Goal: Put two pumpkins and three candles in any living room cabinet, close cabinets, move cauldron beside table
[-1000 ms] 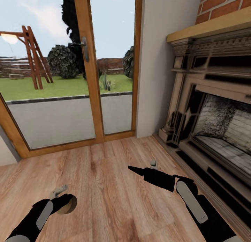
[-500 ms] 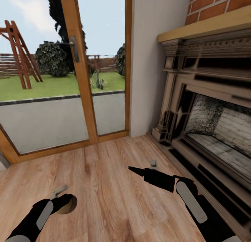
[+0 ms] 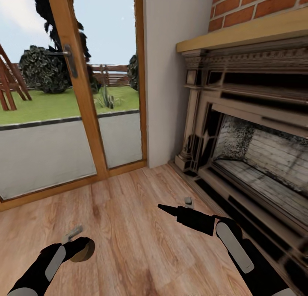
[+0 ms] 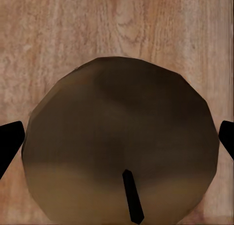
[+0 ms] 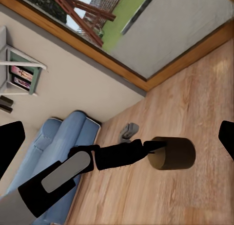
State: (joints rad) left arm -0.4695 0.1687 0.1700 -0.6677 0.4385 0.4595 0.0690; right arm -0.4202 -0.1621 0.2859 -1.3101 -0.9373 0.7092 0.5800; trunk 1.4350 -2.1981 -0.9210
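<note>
Left gripper (image 3: 79, 250) is clamped on a brown candle (image 4: 122, 147), carried low over the floor, well left of the fireplace (image 3: 252, 150). Right gripper (image 3: 164, 208) is open, empty. Looks mid-transit; next: find the cabinet.

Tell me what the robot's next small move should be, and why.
Probably turn the base away towards the rest of the room. The left gripper is clamped on a brown candle, and straight ahead stand the glass door and the fireplace, neither a place to stow it.
</note>
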